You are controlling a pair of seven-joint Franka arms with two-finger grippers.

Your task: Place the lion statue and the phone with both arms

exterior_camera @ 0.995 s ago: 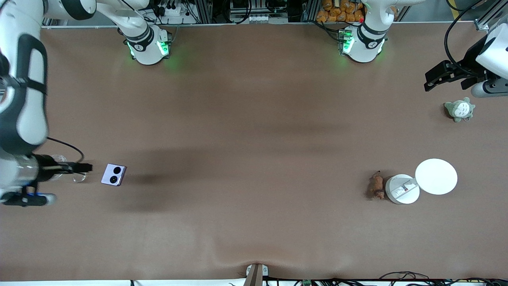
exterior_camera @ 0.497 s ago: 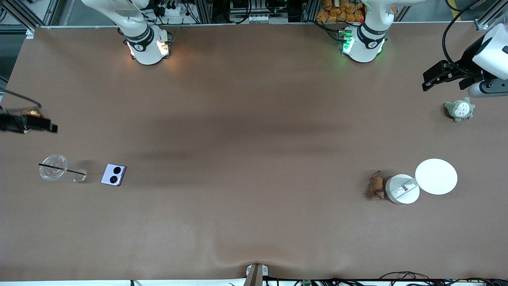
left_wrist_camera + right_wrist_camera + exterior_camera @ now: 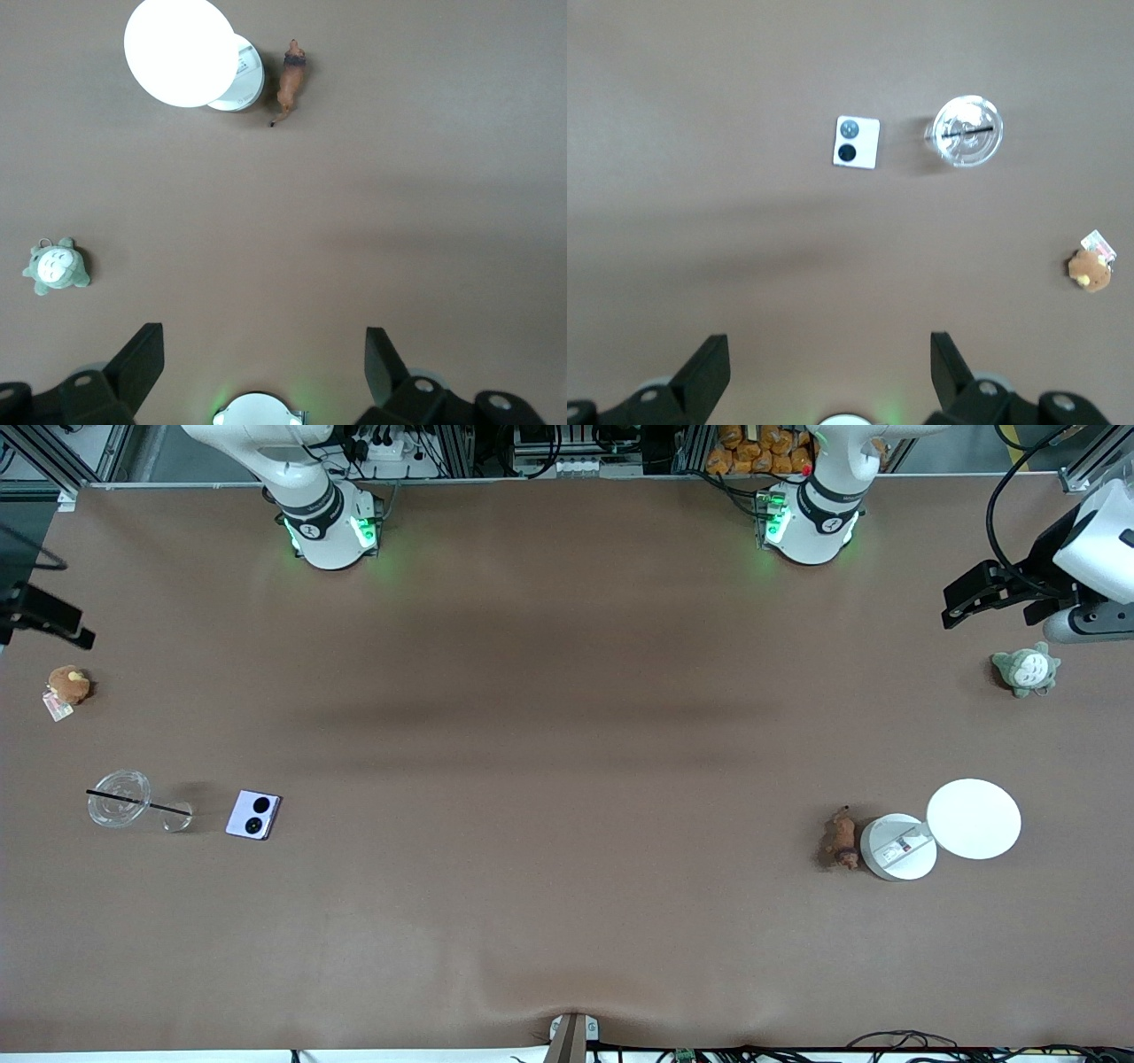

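Observation:
The phone point(image 3: 253, 815), pale lavender with two black lenses, lies flat toward the right arm's end of the table; it also shows in the right wrist view point(image 3: 857, 142). The lion statue point(image 3: 840, 839), small and reddish-brown, lies toward the left arm's end, touching a white round device point(image 3: 897, 847); it also shows in the left wrist view point(image 3: 290, 80). My right gripper point(image 3: 53, 615) is open and empty, high over the table's edge at its end point(image 3: 829, 354). My left gripper point(image 3: 961, 602) is open and empty, high over its end near a grey-green plush point(image 3: 264, 354).
A clear cup with a black straw point(image 3: 119, 798) stands beside the phone. A round brown plush with a tag point(image 3: 67, 685) lies under the right gripper. A grey-green and white plush point(image 3: 1026, 670) and a white disc point(image 3: 974, 818) lie toward the left arm's end.
My right arm has swung up and away from beside the phone to the table's edge, uncovering the cup and the brown plush. The left arm has barely moved.

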